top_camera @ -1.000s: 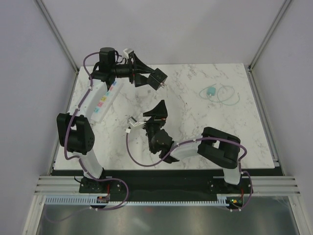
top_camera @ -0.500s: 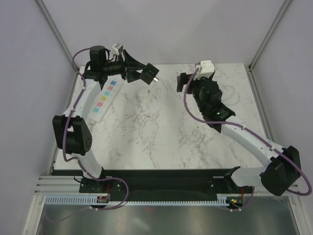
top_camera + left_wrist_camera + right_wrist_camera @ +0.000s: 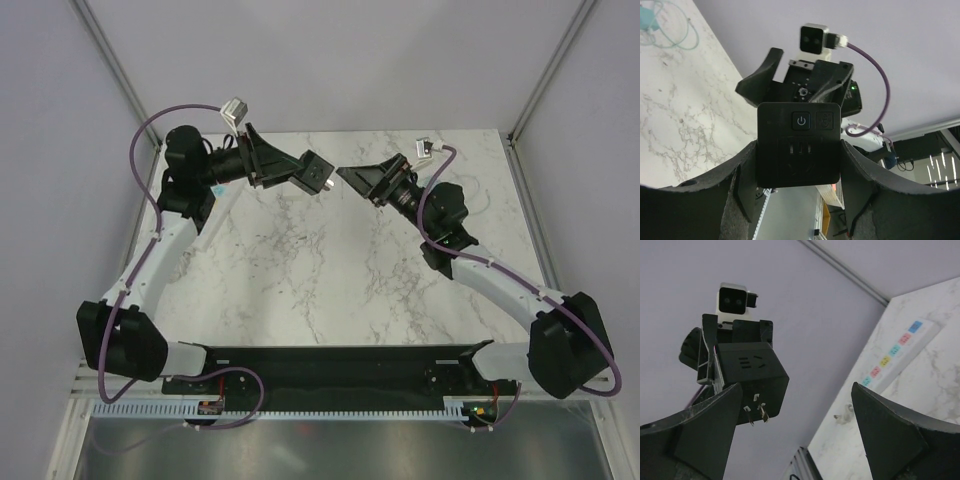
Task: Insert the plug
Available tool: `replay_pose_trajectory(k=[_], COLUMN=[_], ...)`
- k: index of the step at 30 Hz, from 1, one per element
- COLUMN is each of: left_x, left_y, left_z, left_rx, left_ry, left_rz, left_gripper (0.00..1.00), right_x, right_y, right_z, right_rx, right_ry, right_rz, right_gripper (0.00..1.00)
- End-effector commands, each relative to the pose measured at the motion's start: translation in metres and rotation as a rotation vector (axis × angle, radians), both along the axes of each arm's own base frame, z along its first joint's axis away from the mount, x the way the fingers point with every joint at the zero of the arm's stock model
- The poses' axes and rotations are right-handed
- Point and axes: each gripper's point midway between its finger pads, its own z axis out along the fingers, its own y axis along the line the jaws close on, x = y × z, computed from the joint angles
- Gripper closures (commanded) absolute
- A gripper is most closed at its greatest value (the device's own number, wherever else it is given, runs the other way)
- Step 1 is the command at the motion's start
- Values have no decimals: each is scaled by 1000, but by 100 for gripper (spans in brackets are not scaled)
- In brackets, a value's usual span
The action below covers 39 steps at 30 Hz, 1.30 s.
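Observation:
The plug (image 3: 318, 172) is a black cube with metal prongs (image 3: 755, 412), held in the air over the back of the table. My left gripper (image 3: 306, 172) is shut on its sides. In the left wrist view the plug's (image 3: 799, 145) face with a power button and socket slots fills the space between the fingers (image 3: 747, 190). My right gripper (image 3: 358, 180) hangs just right of the plug, open and pointing at it, with nothing between its fingers. Seen from the right wrist, the white power strip (image 3: 900, 352) with coloured sockets lies on the marble table (image 3: 330, 270).
A teal cable coil (image 3: 655, 22) lies on the table's back right part. Grey walls and metal frame posts (image 3: 115, 70) close in the table at the back and sides. The left arm covers most of the strip from above.
The right arm has risen and turned, its open gripper now facing the plug. The left arm has stretched out, carrying the plug slightly higher.

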Motion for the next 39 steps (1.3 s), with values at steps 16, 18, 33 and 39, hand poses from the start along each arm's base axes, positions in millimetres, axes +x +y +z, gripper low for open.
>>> replay_pose_trajectory(k=[16,18,33,39], left_x=[-31,-32,-41,-56], left_y=[-5,-7,-14,-20], left_z=[48,50,47,42], left_rx=[-122,-127,-142,-146], left_ry=[-132,-135,-133,-114], left_rz=[7,8,-2,-48], left_gripper=[98,98,98,98], right_x=[-60,-55,-75,-82], right_y=[4,6,38,35], right_z=[76,74,78,87], right_rx=[274,252,281,282], right_ry=[-265,-256,-282,-316], right_rz=[263,248,329,332], right_gripper=[2,2,19,53])
